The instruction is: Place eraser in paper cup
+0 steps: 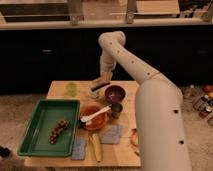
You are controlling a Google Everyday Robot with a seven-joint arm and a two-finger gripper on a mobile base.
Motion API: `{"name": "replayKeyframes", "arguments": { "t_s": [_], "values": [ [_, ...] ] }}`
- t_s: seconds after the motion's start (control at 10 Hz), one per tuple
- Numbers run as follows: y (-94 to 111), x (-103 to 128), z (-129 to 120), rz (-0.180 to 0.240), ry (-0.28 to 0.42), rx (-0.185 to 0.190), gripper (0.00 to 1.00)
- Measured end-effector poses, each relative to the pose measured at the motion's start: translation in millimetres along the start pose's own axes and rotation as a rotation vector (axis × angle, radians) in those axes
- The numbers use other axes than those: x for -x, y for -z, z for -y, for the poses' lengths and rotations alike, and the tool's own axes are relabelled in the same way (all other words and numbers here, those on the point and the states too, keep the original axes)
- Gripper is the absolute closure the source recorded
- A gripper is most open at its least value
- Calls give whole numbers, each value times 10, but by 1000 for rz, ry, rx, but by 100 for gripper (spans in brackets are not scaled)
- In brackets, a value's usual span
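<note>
My gripper (102, 80) hangs from the arm over the back middle of the wooden table (59, 89). It is shut on the eraser (98, 84), a small flat dark and tan block held tilted. The paper cup (94, 93), short and whitish, stands right below the eraser, partly hidden by it. The eraser is just above the cup's mouth, slightly to its right.
A pale green cup (72, 88) stands left of the paper cup and a dark bowl (115, 93) right of it. In front are a dark metallic cup (116, 110), an orange bowl (94, 119) with a white spoon, a green tray (35, 131), blue-grey pads (111, 134) and a yellow item (96, 147).
</note>
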Motion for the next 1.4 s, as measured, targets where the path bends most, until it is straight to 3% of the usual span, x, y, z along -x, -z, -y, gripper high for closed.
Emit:
{"name": "replayKeyframes", "arguments": {
  "t_s": [0.2, 0.6, 1.3, 1.4],
  "values": [
    [-21, 48, -30, 83, 34, 32, 99],
    [-114, 170, -12, 118, 88, 35, 99],
    [-226, 280, 159, 195, 160, -21, 99],
    [-237, 305, 170, 210, 166, -16, 99]
  ]
}}
